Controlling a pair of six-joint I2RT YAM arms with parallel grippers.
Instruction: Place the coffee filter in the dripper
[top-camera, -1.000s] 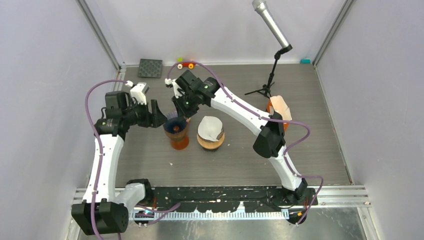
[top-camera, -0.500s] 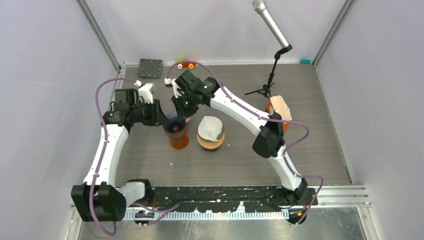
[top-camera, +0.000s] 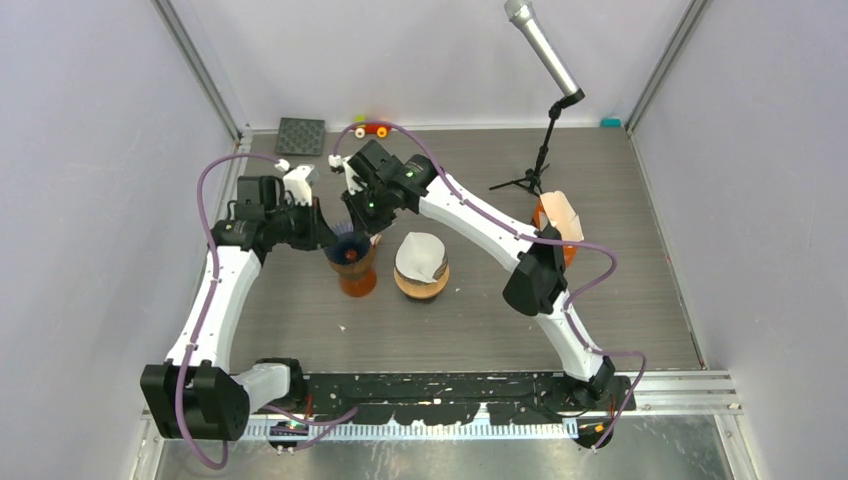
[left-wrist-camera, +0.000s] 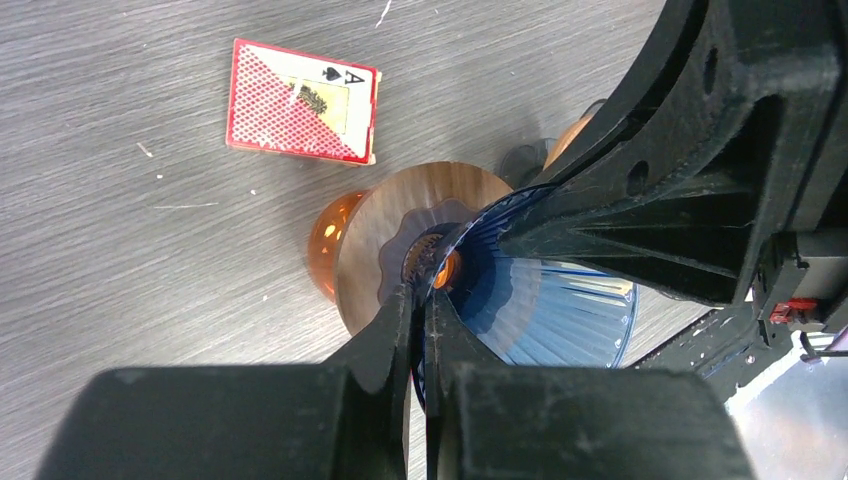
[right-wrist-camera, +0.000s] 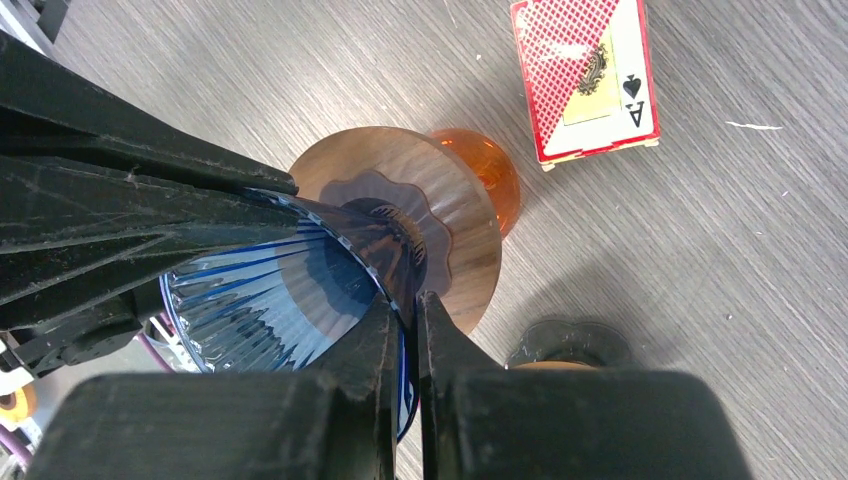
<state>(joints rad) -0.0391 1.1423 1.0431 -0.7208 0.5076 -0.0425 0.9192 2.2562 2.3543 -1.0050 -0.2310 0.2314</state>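
Note:
The dripper (top-camera: 350, 251) is a blue ribbed glass cone with a wooden collar (left-wrist-camera: 375, 235), standing on an amber glass server (right-wrist-camera: 480, 165). My left gripper (top-camera: 330, 238) is shut on its left rim; in the left wrist view the gripper (left-wrist-camera: 420, 305) pinches the blue wall (left-wrist-camera: 560, 300). My right gripper (top-camera: 368, 230) is shut on the opposite rim, which shows in the right wrist view between the closed gripper (right-wrist-camera: 405, 312) tips, beside the ribbed dripper (right-wrist-camera: 260, 300) inside. The white paper coffee filter (top-camera: 420, 256) lies on a brown round stand just right of the dripper, untouched.
A red and white pack of playing cards (left-wrist-camera: 303, 100) lies flat on the table beyond the dripper, also in the right wrist view as the pack (right-wrist-camera: 585, 80). A microphone on a tripod (top-camera: 545, 60) stands at the back right. A black square mat (top-camera: 301, 136), a small toy (top-camera: 373, 128) and an orange object with pale paper (top-camera: 558, 218) sit around.
My left arm has swung right to the dripper and its jaws have gone from open to shut on the rim. The right arm has not moved.

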